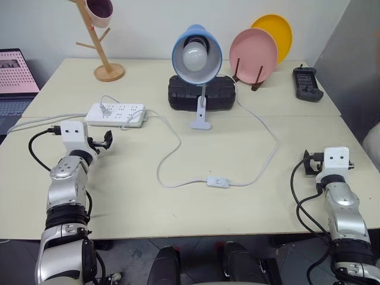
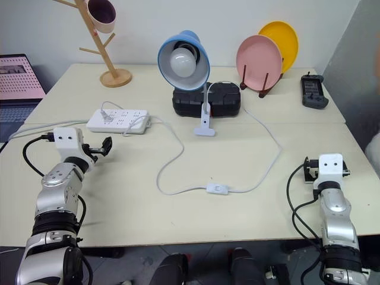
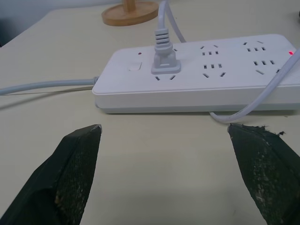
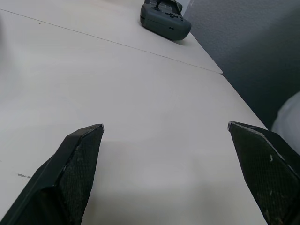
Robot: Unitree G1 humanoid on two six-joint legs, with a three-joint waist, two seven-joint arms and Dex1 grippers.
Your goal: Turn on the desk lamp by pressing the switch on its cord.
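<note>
A: Switch (image 1: 218, 182) location?
B: Mid-bench (image 1: 178, 219), on the cord (image 1: 169, 145), in front of the lamp (image 1: 196, 54).
A: Fingers?
B: Left gripper (image 3: 164, 133) and right gripper (image 4: 165, 127): apart, holding nothing.

Power strip (image 1: 116, 114), mug tree (image 1: 98, 37) — two plates (image 1: 253, 54) behind.

My workspace looks like an office or lab: pale tables (image 1: 178, 208) pushed together against a plain wall, a power strip (image 1: 116, 114) on them, a laptop (image 1: 16, 80) left of the tables.
</note>
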